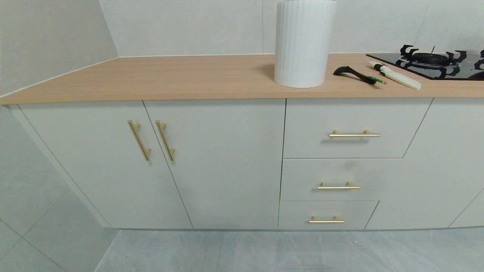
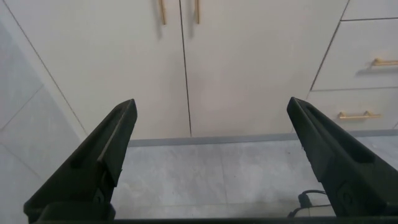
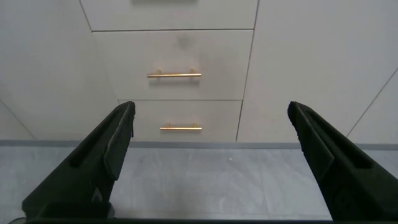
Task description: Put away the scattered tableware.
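Wooden countertop (image 1: 170,79) runs along the tiled wall, grey tiled floor (image 1: 264,251) below.
Under it, left: two cabinet doors, shut, with slanted gold handles (image 1: 139,139) side by side.
Centre: tall white ribbed container (image 1: 302,45) upright on the countertop, standing between the bare left stretch and the tableware.
Right of the doors: a stack of three shut drawers, top (image 1: 354,134), middle (image 1: 338,186) and bottom (image 1: 326,220), each with a gold bar handle.
Far right: black gas hob (image 1: 431,60) set into the countertop.

Container's top is cut off by the frame, and so is the hob's right side. The head of the black-handled utensil (image 1: 353,73) is too dark to make out. A thin green stick (image 1: 376,79) lies touching it, kind unclear.

Tableware lies on the countertop between container and hob: the black-handled utensil, the green stick, then a white-handled utensil (image 1: 397,75) just beside the hob's near edge.

Left gripper (image 2: 211,106) has its fingers spread wide and nothing between them, low over the floor, facing the cabinet doors. Right gripper (image 3: 211,107) is likewise spread and empty, facing the middle and bottom drawers. Both are well apart from the tableware.
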`<state>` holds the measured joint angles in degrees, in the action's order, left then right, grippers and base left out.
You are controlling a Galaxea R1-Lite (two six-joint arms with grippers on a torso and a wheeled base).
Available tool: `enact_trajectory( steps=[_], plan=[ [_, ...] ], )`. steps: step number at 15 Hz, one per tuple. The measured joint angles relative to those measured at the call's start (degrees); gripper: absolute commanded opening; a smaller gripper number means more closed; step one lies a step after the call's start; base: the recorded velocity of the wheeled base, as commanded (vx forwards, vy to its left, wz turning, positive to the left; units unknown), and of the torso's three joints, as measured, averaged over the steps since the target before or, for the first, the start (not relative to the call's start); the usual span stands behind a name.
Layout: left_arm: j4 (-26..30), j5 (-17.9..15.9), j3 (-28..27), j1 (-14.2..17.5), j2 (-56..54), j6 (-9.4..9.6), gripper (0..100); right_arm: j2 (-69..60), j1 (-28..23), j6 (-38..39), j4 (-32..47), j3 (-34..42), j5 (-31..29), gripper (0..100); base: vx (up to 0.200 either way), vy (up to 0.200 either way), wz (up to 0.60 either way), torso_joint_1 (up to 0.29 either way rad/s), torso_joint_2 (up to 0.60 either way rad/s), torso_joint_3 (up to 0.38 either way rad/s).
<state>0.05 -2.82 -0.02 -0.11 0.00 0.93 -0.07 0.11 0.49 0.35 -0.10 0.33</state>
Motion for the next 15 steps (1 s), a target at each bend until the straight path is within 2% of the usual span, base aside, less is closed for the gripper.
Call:
enact_trajectory(
  steps=[4,11,14,15],
  plan=[
    [0.0,0.0,0.02,0.01,0.0,0.05,100,0.0,0.05,0.05,-0.02,0.0,0.0,100,0.0,0.0,0.0,0.0,0.0,0.0],
    [0.05,0.02,0.02,0.01,0.0,0.05,100,0.0,0.05,0.05,0.0,0.0,0.0,100,0.2,0.0,0.0,0.002,0.0,0.002],
    [-0.02,0.0,0.02,0.01,0.0,0.05,100,0.02,0.05,-0.06,-0.02,0.0,0.0,100,0.0,0.0,0.0,0.0,0.0,0.0],
    [-0.05,0.02,0.02,0.04,0.0,0.05,100,0.02,0.05,-0.13,-0.02,0.0,0.0,100,0.0,0.0,-0.6,0.012,0.0,-0.002]
  ],
)
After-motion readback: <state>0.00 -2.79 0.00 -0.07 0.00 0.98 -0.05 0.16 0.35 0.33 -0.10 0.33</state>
